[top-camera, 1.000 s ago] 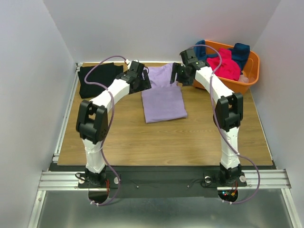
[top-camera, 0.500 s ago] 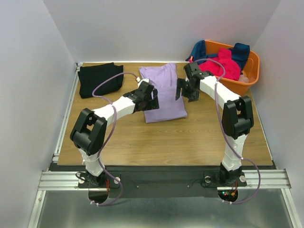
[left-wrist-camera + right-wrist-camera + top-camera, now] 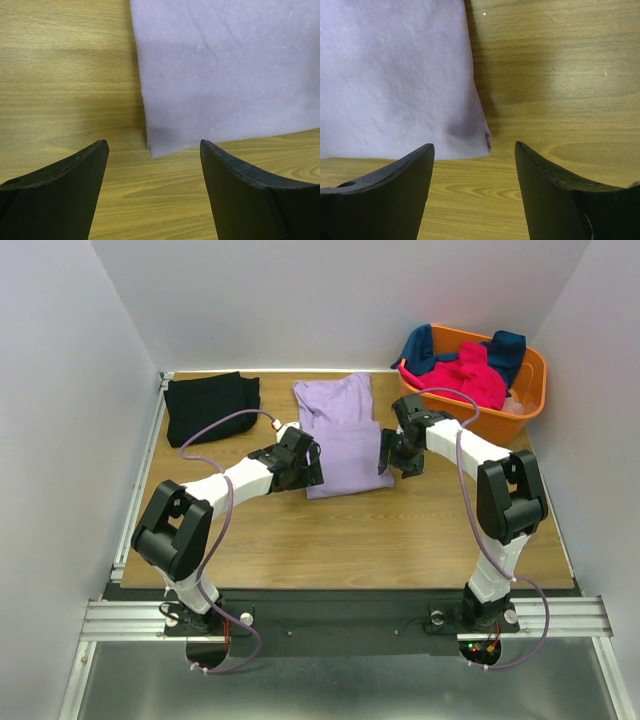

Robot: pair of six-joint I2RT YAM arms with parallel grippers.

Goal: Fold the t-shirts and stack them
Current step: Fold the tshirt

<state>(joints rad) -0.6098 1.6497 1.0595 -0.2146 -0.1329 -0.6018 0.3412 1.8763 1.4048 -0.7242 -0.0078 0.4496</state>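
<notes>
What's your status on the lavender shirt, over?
Left gripper open at near-left corner of lavender shirt; right gripper open at near-right corner. Shirt flat on table, ungrasped. Nothing in the way.

Open wooden tabletop (image 3: 340, 535) across the near half. Flat lavender cloth shirt (image 3: 345, 435) mid-table, folded black shirt (image 3: 208, 406) far-left corner, orange plastic basket (image 3: 538, 375) blocks far-right.

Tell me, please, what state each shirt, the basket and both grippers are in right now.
lavender shirt: folded, flat, unheld
black shirt: folded, far left corner
orange basket: upright, holding shirts
pink shirt: bunched in orange basket
teal-blue shirt: bunched in orange basket
left gripper: open at lavender shirt's near left corner
right gripper: open at its near right corner
</notes>
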